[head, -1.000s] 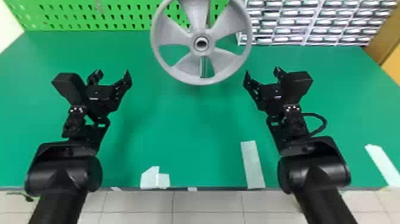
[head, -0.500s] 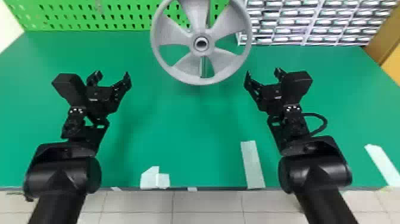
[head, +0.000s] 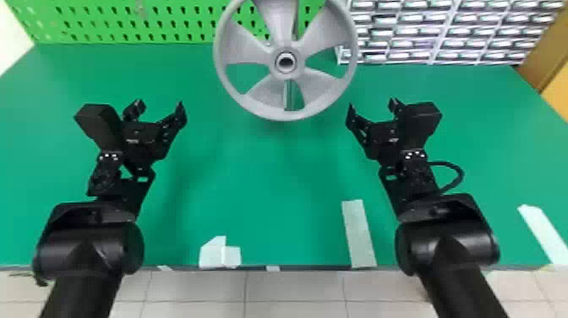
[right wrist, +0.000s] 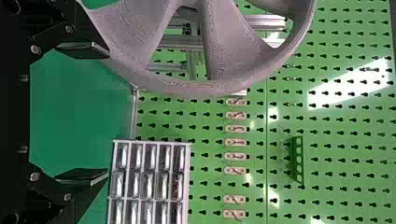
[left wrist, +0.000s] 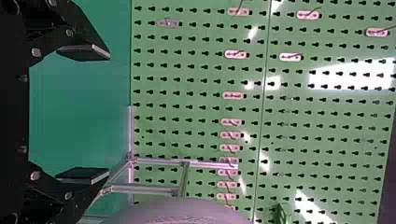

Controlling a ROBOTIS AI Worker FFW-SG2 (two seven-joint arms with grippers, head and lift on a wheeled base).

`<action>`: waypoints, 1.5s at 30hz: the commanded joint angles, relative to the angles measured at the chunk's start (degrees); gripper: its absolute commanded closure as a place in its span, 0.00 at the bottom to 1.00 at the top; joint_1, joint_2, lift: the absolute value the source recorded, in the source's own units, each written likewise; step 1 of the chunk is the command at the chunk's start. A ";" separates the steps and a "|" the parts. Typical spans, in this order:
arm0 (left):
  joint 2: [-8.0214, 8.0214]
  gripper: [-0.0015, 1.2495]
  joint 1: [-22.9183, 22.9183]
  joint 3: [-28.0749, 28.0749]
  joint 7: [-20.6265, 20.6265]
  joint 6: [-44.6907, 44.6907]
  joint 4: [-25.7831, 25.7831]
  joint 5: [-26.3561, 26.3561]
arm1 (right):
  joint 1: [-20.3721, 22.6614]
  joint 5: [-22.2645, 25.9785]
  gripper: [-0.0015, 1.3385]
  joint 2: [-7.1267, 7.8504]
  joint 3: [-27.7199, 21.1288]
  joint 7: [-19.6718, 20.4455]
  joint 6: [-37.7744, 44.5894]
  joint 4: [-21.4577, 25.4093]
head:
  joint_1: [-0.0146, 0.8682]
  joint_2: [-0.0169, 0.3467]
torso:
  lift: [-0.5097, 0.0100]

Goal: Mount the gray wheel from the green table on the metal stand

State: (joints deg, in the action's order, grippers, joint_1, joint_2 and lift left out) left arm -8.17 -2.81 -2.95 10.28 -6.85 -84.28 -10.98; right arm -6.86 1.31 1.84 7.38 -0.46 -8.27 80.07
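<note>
Green perforated pegboard backs a smooth green tabletop, with a rack of small clear-fronted drawers at the far right. Before the board, the round gray spoked wheel stands upright at the stand of pale metal bars, whose bars run behind its spokes. Neither gripper touches it, so it is probably already borne by the stand; how deep the hub is seated, I cannot tell.

What matters now is the gap on each side. Seen from the head, the wheel lies ahead of and between the two black grippers: to the right of the left gripper and to the left of the right gripper, whose inner fingertip seems the nearer to the rim. Both pairs of jaws are spread apart, with nothing between them.

Being round, the wheel has no long axis across its face; its axle line points toward the robot, hub bore facing it. If mounting is indeed complete, both arms should back straight off, the right one minding the rim.
</note>
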 commanded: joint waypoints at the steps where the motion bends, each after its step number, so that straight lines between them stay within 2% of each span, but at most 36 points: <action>1: 0.00 0.30 0.00 0.04 0.01 0.00 -0.09 0.00 | 0.00 0.00 0.28 0.00 -0.09 0.02 0.00 0.00 | 1.00 0.19 | 0.79; 45: 0.00 0.30 0.35 -0.48 -1.14 0.09 -1.24 0.53 | -0.44 0.09 0.28 -0.17 -0.62 0.02 0.00 0.00 | 1.00 0.19 | 0.79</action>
